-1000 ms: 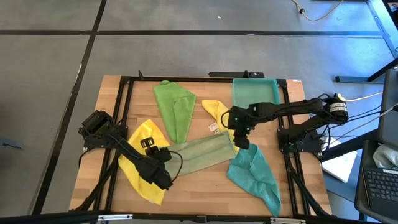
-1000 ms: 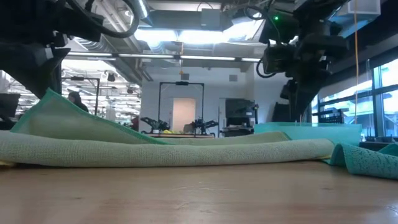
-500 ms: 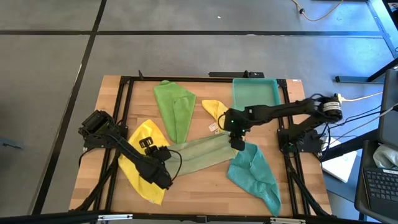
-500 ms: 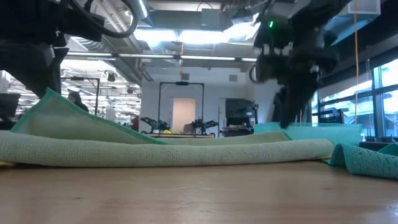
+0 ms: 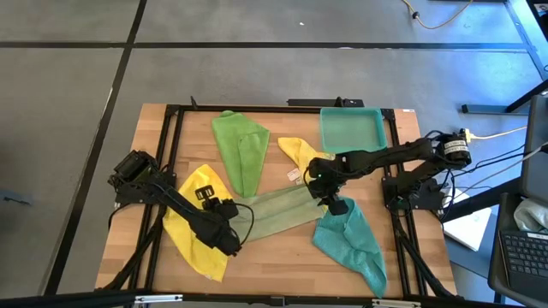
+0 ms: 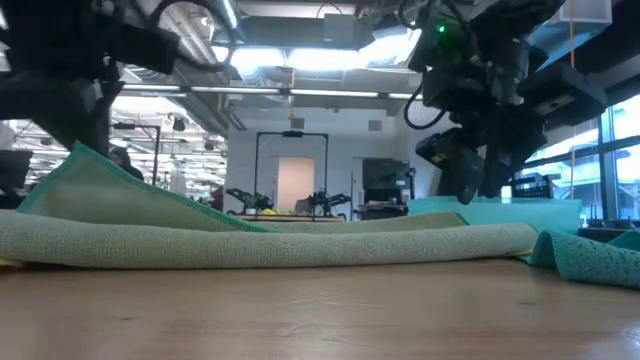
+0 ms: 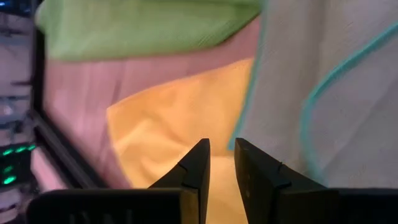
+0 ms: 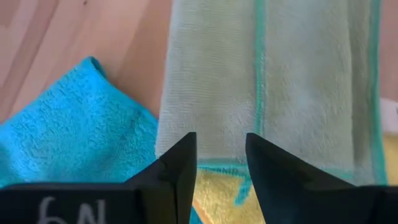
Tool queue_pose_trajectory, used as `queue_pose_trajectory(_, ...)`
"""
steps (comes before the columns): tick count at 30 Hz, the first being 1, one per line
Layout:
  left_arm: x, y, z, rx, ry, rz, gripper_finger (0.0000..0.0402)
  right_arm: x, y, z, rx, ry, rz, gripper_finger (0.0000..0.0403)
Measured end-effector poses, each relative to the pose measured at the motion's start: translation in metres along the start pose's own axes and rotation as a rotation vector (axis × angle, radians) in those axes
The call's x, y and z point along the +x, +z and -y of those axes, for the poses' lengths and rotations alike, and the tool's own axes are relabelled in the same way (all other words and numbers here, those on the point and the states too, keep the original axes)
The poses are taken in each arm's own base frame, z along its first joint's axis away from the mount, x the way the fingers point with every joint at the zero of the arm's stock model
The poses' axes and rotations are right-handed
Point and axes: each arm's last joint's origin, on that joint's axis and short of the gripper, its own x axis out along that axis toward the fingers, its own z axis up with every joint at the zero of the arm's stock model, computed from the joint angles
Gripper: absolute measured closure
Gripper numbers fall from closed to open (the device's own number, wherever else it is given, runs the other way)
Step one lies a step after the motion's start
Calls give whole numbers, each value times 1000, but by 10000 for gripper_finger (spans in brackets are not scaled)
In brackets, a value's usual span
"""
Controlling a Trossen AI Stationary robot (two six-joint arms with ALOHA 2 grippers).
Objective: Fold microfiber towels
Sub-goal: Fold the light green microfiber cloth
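Note:
The pale olive-green towel [image 5: 278,212] lies as a long folded strip across the table's middle. Its left corner [image 6: 80,150] stands raised under my left gripper [image 5: 229,244], which hovers partly open above a yellow towel [image 5: 193,227]. My right gripper [image 5: 330,201] hovers open over the strip's right end [image 8: 211,134], both fingers above it, touching nothing. A teal towel [image 5: 351,239] lies crumpled at the near right. A bright green towel [image 5: 240,145] and a second yellow towel [image 5: 300,154] lie farther back. My left gripper hovers by the pale olive-green towel's teal-edged left corner [image 7: 252,121] with nothing between its two fingers, coming slanting down from the table's left. That corner is lifted into a peak, while the rest of the strip [image 6: 250,245] lies on the table.
A rigid teal tray [image 5: 352,110] stands at the far right, just behind my right arm. A black frame [image 5: 171,171] runs around the table's edge. Bare wood shows along the near edge [image 5: 274,257].
My right gripper has sunk a little toward the pale olive-green towel's right end, shifting slightly toward the table's near edge, and has rolled about its own pointing line. The towels lie as before, the raised left corner unchanged.

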Motion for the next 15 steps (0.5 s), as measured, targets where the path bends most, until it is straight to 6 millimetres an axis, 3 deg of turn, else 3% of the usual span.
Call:
queue_pose_trajectory(4,-3,14,-2,47,-22,34,335,3,4,-4,-64,-5,16,263)
queue_pose_trajectory(9,-9,30,-5,102,-63,118,335,5,5,-5,-117,-195,-48,263)
queue_pose_trajectory(15,-10,44,7,326,-236,189,335,12,6,-2,-120,-210,-56,263)
